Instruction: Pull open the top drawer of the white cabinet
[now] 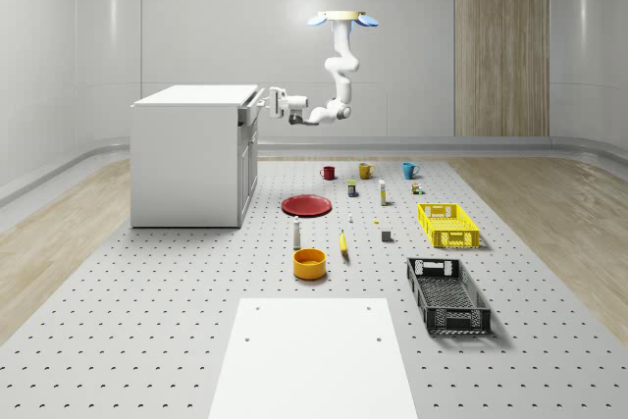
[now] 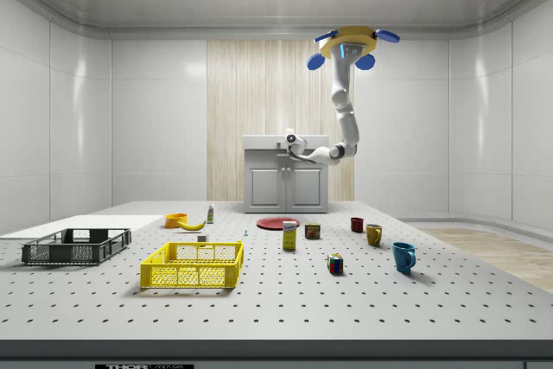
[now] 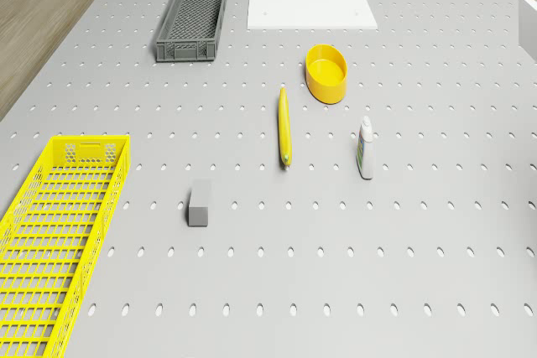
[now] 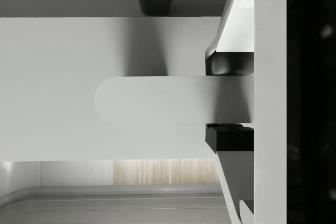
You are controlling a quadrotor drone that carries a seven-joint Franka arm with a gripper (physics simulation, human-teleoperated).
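- I have the drone (image 1: 343,19) hovering high over the perforated floor (image 1: 196,321), beside the white cabinet (image 1: 191,159), its arm reaching down and across to the cabinet's front.
- The claw (image 1: 267,100) is at the top drawer (image 1: 249,110), just under the cabinet's top edge; the drawer looks to stand slightly out already.
- In the wrist view the two dark finger pads (image 4: 229,63) sit either side of the rounded handle (image 4: 152,99) — I judge the claw clamped on that handle.
- To do this well I'd pull straight out along the drawer's travel, level, keeping the grip square — any sideways drift could bind the drawer or slip the pads off.
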